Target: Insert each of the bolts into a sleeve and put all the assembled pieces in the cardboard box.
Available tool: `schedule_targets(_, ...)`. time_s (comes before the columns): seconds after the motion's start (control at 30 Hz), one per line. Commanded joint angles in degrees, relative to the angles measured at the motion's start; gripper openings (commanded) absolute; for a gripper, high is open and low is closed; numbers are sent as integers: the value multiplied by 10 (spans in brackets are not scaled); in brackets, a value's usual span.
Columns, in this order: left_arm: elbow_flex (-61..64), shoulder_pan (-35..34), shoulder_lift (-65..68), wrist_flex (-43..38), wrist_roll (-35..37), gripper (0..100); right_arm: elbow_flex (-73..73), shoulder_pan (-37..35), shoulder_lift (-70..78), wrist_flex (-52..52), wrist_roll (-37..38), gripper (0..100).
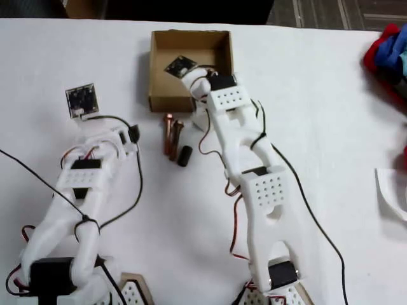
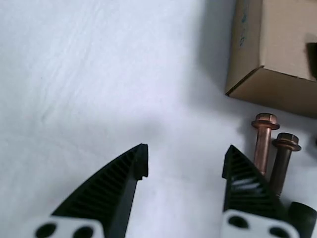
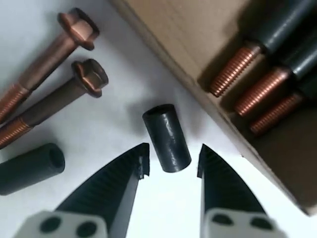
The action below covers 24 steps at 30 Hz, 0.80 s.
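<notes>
Hovering with jaws moderately parted, the right gripper (image 3: 172, 151) frames the near end of a loose black sleeve (image 3: 166, 134), its long axis pointing almost straight ahead, beside the cardboard box (image 3: 198, 34); the left gripper (image 2: 187, 151), spread wide, sits farther off by two bolts (image 2: 264, 141).

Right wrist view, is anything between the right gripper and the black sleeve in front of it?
Nothing visible. The black sleeve sits directly ahead of the open right gripper, its near end between the jaws.
</notes>
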Motion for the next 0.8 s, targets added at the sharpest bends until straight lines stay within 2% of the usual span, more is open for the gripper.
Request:
schedule_targets(0.0,-2,-1,-3,-11,3,255,-25,-3,8,-6,4,152)
schedule_targets(0.77,-2,-1,-3,-11,3,255,-74,-13,22,-2,2,152)
